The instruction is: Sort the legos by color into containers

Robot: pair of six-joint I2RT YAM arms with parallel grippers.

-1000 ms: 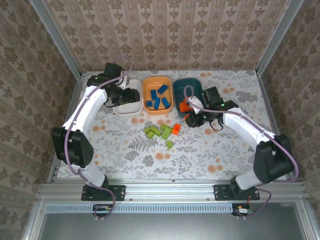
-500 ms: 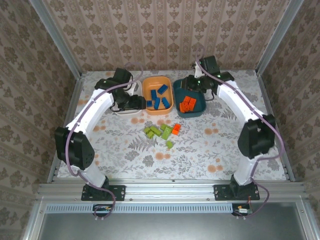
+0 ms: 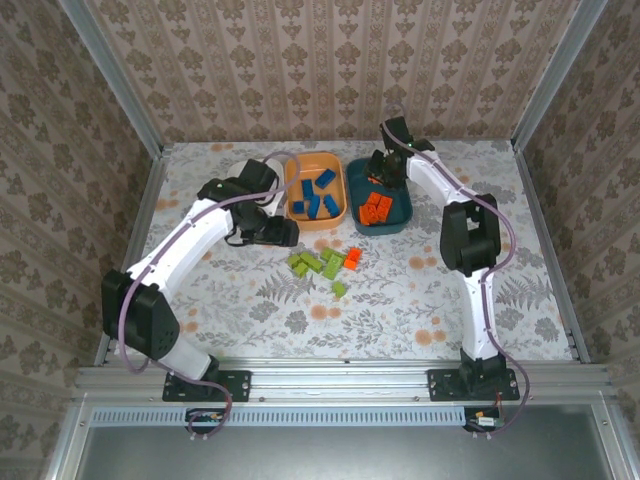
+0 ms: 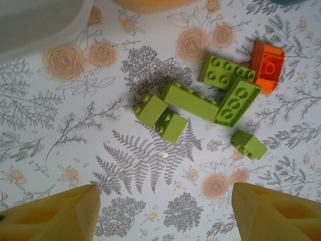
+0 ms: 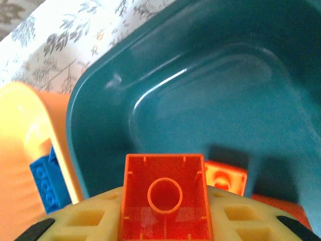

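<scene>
Several lime green legos lie loose mid-table, with one orange lego at their right edge. My left gripper hovers open just left of them. In the left wrist view the green legos and the orange lego lie ahead of the left gripper. My right gripper is over the far end of the dark teal container, shut on an orange lego. More orange legos lie inside it. The orange container holds blue legos.
The white container sits left of the orange one, partly under my left arm. The three containers stand in a row at the back of the flowered tabletop. Metal rails and patterned walls enclose the table.
My right arm swung from beside the loose pile up over the teal container, carrying an orange lego. My left gripper left the white container and moved toward the green pile.
</scene>
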